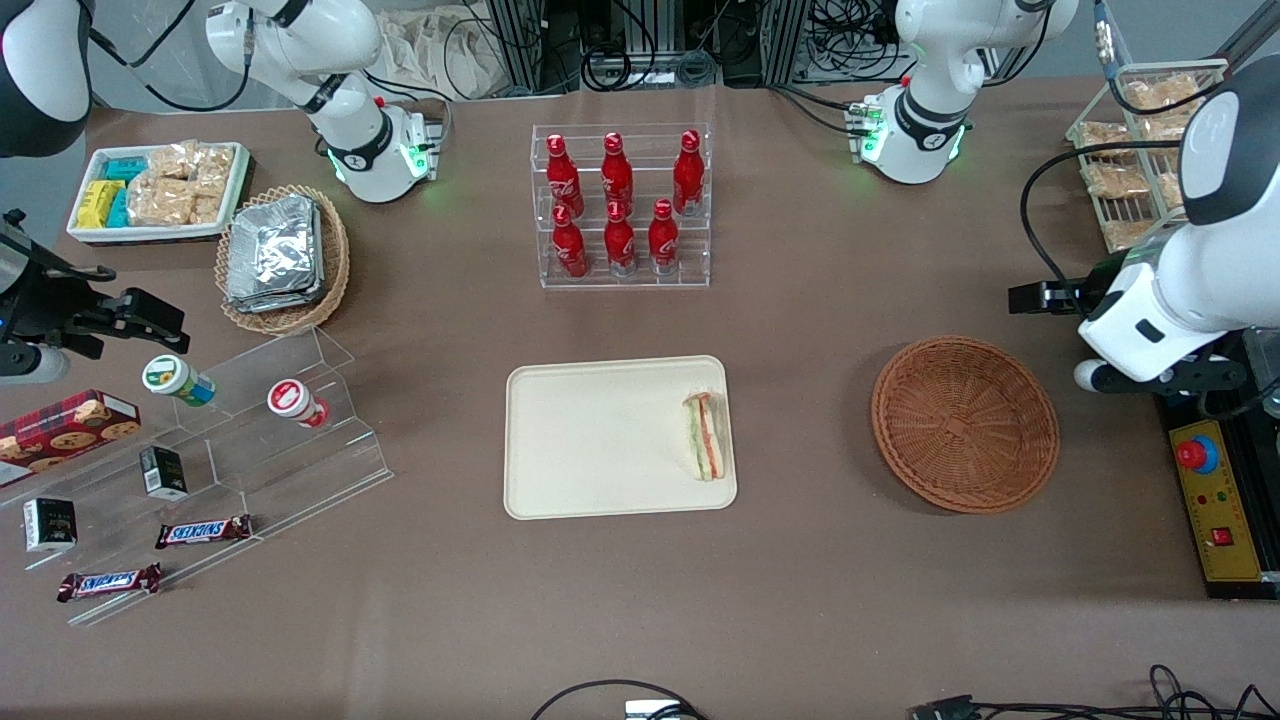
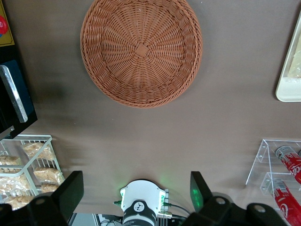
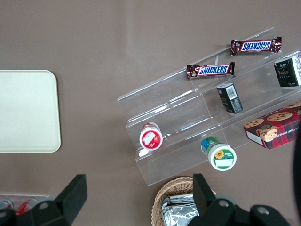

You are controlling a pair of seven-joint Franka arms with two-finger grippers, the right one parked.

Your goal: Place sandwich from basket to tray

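The sandwich [image 1: 706, 436], a pale wedge with green and orange-red layers, lies on the cream tray [image 1: 600, 440], at the tray's end toward the working arm. The reddish-brown wicker basket [image 1: 965, 422] stands empty beside the tray, toward the working arm's end of the table. My gripper [image 1: 1040, 298] hangs high above the table, farther from the front camera than the basket and apart from it. In the left wrist view the gripper [image 2: 135, 190] is wide open with nothing between its fingers [image 2: 70, 193], and the basket [image 2: 141, 49] and a corner of the tray [image 2: 291, 70] show.
A clear rack of red bottles [image 1: 620, 205] stands farther from the front camera than the tray. A wire rack of bagged snacks [image 1: 1140, 150] and a yellow control box [image 1: 1215, 500] sit at the working arm's end. An acrylic shelf with snacks [image 1: 200, 450] and a tan basket of foil packets [image 1: 280, 255] are toward the parked arm's end.
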